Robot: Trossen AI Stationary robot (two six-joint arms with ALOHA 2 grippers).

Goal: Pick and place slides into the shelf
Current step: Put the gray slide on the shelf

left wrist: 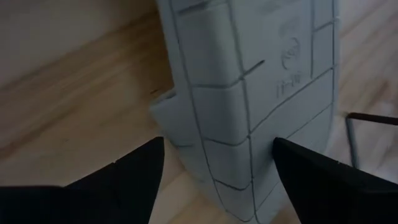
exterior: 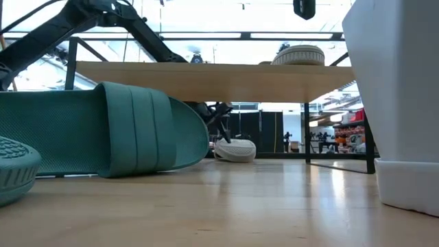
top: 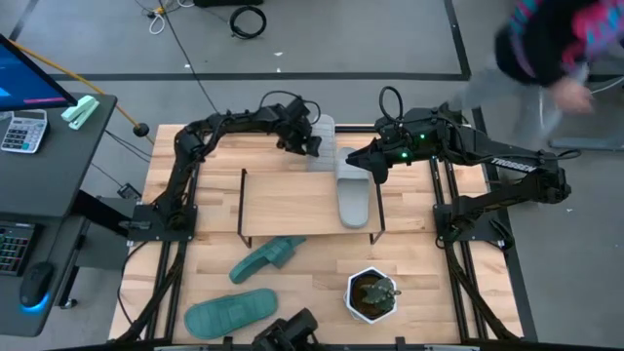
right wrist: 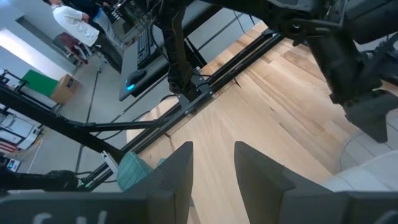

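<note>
The shelf (top: 292,200) stands mid-table, its board (exterior: 212,72) on thin black legs. One light grey slide (top: 353,195) lies on the board's right end (exterior: 298,55). The second grey slide (top: 324,146) lies on the table behind the shelf (exterior: 235,149). My left gripper (top: 305,144) is open at it; the ribbed sole (left wrist: 249,106) shows between its fingers. My right gripper (top: 375,168) hovers open over the far end of the slide on the shelf, holding nothing (right wrist: 212,165). Two teal slides (top: 268,258) (top: 232,310) lie on the table in front of the shelf. My left gripper has one finger on either side of the second grey slide, across its width, with the grooved sole (left wrist: 236,155) facing the wrist camera. I cannot tell whether the fingertips (left wrist: 292,155) touch its edges. In the low view the slide rests on the table.
A white pot with a small plant (top: 372,294) stands near the table's near edge, right of the teal slides (exterior: 398,103). A dark desk with a calculator (top: 24,129) is off the table's left. A person (top: 546,49) moves beyond the far right corner.
</note>
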